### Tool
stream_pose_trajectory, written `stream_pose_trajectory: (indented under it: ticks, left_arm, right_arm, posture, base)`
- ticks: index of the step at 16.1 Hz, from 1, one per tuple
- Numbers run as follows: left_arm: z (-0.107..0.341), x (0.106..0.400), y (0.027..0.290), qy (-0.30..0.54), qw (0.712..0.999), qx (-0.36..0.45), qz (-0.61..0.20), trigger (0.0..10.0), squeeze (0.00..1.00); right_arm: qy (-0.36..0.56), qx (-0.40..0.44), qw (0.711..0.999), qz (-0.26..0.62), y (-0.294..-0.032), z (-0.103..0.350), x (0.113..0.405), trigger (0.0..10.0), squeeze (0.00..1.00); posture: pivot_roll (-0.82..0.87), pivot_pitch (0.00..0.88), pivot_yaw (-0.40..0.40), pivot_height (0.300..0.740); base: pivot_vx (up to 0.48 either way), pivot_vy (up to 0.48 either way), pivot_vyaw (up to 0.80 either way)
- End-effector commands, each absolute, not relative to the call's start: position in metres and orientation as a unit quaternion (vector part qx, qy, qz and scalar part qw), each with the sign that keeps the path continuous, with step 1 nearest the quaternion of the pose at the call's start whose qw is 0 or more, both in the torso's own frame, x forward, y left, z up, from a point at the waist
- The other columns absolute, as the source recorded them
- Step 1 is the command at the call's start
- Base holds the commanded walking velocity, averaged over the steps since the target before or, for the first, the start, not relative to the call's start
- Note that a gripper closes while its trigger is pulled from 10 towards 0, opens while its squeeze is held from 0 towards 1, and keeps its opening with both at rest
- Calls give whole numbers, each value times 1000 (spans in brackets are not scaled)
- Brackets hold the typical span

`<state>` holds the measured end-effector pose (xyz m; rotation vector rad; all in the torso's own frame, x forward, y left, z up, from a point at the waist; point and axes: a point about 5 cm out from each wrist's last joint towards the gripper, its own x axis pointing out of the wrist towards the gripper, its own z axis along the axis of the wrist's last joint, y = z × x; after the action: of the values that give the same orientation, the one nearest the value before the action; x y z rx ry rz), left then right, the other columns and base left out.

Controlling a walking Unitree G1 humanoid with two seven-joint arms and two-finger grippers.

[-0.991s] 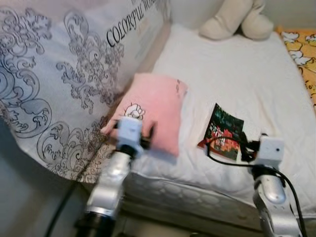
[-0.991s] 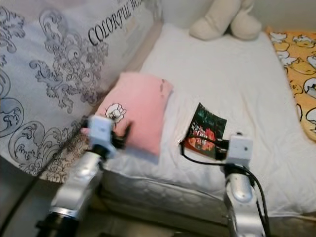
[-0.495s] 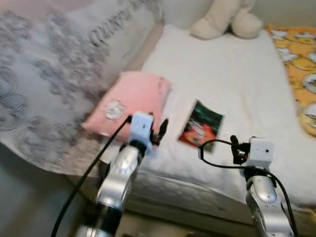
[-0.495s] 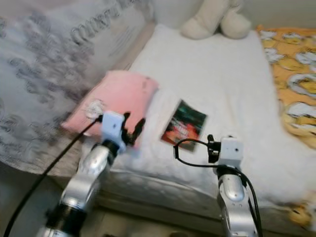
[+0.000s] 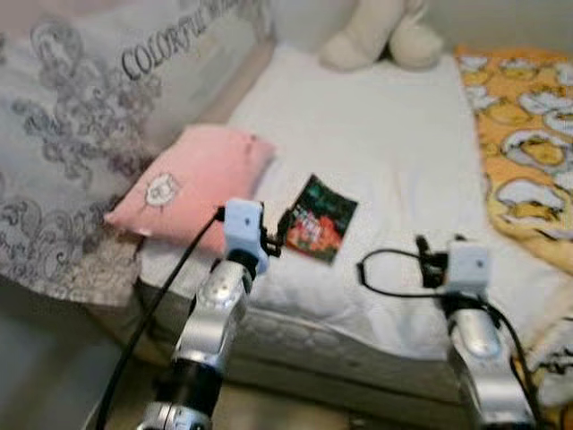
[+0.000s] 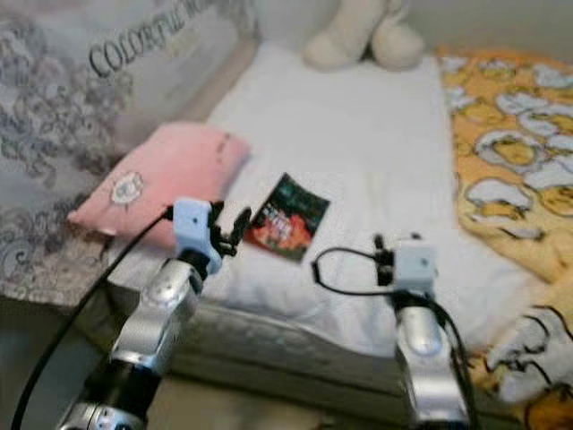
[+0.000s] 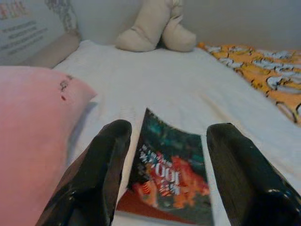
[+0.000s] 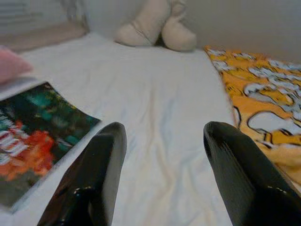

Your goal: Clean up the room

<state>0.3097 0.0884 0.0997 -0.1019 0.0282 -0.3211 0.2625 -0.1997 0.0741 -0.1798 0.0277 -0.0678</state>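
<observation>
A book [image 5: 316, 218] lies flat on the white bed [image 5: 394, 152], not far from the bed's front edge and toward its left side. Its cover is dark green with red and orange on it. Just beside it, closer to the left edge of the bed, sits a pink pillow [image 5: 192, 184]. They are near each other, but I cannot tell if they touch.

The left gripper [image 5: 276, 237] is the one close to the book. It hangs over the front edge of the bed, and the book is straight ahead of it. In the left wrist view the book [image 7: 170, 176] shows between the two black fingers [image 7: 101, 174], with its near short edge facing the gripper and its long side running away toward the far end of the bed, a little slanted. The fingers are spread wide apart and hold nothing.

The right gripper [image 6: 380, 257] is over the front edge too, but more toward the middle. It is also spread wide and holds nothing. From there the book is off to the left side, farther away.

So I think the left arm is the better one to pick up the book. It looks like it only needs to go forward and down onto the near edge.

A tan soft toy [image 5: 376, 36] sits at the far end of the bed. A yellow blanket [image 5: 519, 143] covers the right edge.
</observation>
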Motion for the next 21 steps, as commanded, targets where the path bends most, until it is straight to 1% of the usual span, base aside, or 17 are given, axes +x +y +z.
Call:
stream_pose_trajectory:
  ticks: [1, 5, 10, 12, 14, 15, 16, 17, 18, 19, 20, 21]
  left_arm:
    - [100, 313, 92, 20, 987, -55, -150, 10000, 0]
    - [99, 313, 84, 21, 985, -49, -167, 10000, 0]
    - [99, 316, 82, 22, 985, -41, -165, 10000, 0]
    - [99, 316, 78, 24, 981, -30, -192, 10000, 0]
    - [101, 324, 85, 22, 984, -30, -175, 10000, 0]
    - [102, 330, 90, 28, 985, -20, -166, 10000, 0]
    - [99, 337, 98, 46, 988, 0, -147, 10000, 0]
    - [93, 345, 109, 81, 988, 21, -133, 10000, 0]
    - [81, 350, 116, 142, 978, 57, -144, 10000, 0]
    - [62, 347, 120, 227, 957, 75, -162, 10000, 0]
    - [50, 342, 127, 281, 944, 66, -159, 10000, 0]
    - [48, 342, 132, 295, 941, 64, -153, 10000, 0]
  right_arm:
    - [4, -94, 995, -16, -191, 78, 268, 10000, 0]
    - [-1, -100, 995, -9, -191, 80, 273, 10000, 0]
    - [-1, -110, 994, -3, -190, 78, 273, 10000, 0]
    - [-3, -110, 994, 1, -189, 78, 272, 10000, 0]
    - [8, -106, 994, 1, -191, 72, 267, 10000, 0]
    - [22, -102, 994, -10, -196, 67, 262, 10000, 0]
    - [37, -95, 995, -20, -203, 62, 256, 10000, 0]
    - [43, -99, 994, -24, -208, 59, 248, 10000, 0]
    - [48, -101, 993, -28, -212, 58, 242, 10000, 0]
    - [53, -101, 993, -31, -213, 56, 240, 10000, 0]
    - [57, -99, 993, -29, -211, 55, 239, 10000, 0]
    - [56, -99, 993, -28, -210, 55, 238, 10000, 0]
  posture:
    - [-178, 0, 43, 740]
    - [-178, 0, 34, 740]
    - [-182, 0, 38, 740]
    - [-185, 0, 35, 740]
    - [-184, 0, 28, 740]
    - [-184, 0, 26, 740]
    - [-188, 0, 23, 740]
    - [-200, 0, 21, 740]
    - [-208, 4, 19, 740]
    - [-218, 12, 21, 740]
    - [-229, 18, 25, 740]
    - [-244, 25, 30, 740]
  base:
    - [480, 0, 0]
    - [480, 0, 0]
    - [480, 0, 0]
    - [480, 0, 0]
    - [480, 0, 0]
    - [480, 0, -756]
    - [480, 0, -756]
    - [0, 0, -738]
    - [0, 0, -531]
    - [0, 0, -425]
    - [0, 0, 0]
    - [0, 0, 0]
